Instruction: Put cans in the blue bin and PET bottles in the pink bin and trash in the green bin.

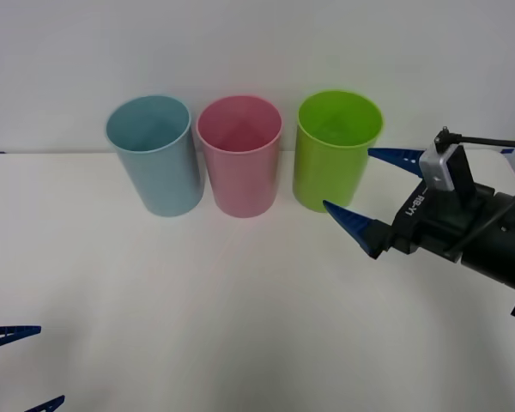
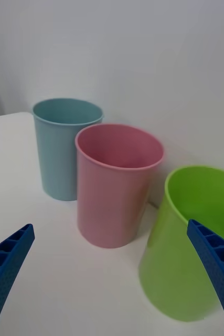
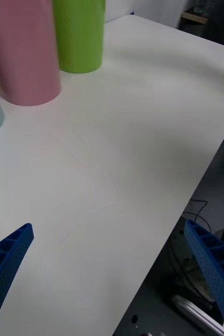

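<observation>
Three tall bins stand in a row at the back of the white table: the blue bin (image 1: 154, 163) on the left, the pink bin (image 1: 240, 163) in the middle, the green bin (image 1: 335, 159) on the right. My right gripper (image 1: 350, 180) hovers open just right of and in front of the green bin, with nothing between its fingers. Its wrist view looks past the green bin (image 2: 180, 273) to the pink bin (image 2: 114, 194) and the blue bin (image 2: 64, 152). My left gripper (image 1: 30, 369) is open and empty, low at the table's near left corner. Cans, PET bottles and trash are out of view.
The white table (image 1: 197, 292) spreads bare in front of the bins, with a pale wall close behind them. In the left wrist view the table edge (image 3: 195, 173) drops off to a dark floor with cables (image 3: 201, 210).
</observation>
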Tool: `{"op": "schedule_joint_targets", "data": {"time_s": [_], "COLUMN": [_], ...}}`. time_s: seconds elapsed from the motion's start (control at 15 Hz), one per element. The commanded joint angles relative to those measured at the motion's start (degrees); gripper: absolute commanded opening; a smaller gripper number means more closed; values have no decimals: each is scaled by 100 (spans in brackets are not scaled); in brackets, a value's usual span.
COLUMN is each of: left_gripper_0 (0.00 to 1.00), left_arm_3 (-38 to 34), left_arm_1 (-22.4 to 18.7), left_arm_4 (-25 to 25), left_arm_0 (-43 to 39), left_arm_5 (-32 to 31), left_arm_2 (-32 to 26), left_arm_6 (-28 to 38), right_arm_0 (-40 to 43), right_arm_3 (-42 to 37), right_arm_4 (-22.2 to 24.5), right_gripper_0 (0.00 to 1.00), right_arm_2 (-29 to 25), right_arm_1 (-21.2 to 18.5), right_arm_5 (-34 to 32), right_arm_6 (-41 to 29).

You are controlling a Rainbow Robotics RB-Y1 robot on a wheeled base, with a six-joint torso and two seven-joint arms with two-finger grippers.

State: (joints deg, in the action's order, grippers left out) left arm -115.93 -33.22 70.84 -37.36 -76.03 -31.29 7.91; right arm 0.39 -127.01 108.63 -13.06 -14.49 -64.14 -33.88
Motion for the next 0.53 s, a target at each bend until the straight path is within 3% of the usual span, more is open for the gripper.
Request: {"op": "schedule_joint_targets", "data": {"time_s": [0.07, 0.27, 0.53], "left_gripper_0": [100, 100, 100], "left_arm_3": [0, 0, 0], "left_arm_1": [0, 0, 0], "left_arm_4": [0, 0, 0], "left_arm_0": [0, 0, 0], "left_arm_5": [0, 0, 0], "left_arm_2": [0, 0, 0], "left_arm_6": [0, 0, 0], "right_arm_0": [190, 119, -48], "right_arm_3": [317, 1003, 1662], "right_arm_4": [-369, -975, -1177], "right_gripper_0": [100, 100, 100], "right_arm_2": [190, 234, 304], "right_arm_1": [-1, -1, -10], "right_arm_5": [-64, -503, -1083], "right_arm_6": [522, 1322, 1920]}}
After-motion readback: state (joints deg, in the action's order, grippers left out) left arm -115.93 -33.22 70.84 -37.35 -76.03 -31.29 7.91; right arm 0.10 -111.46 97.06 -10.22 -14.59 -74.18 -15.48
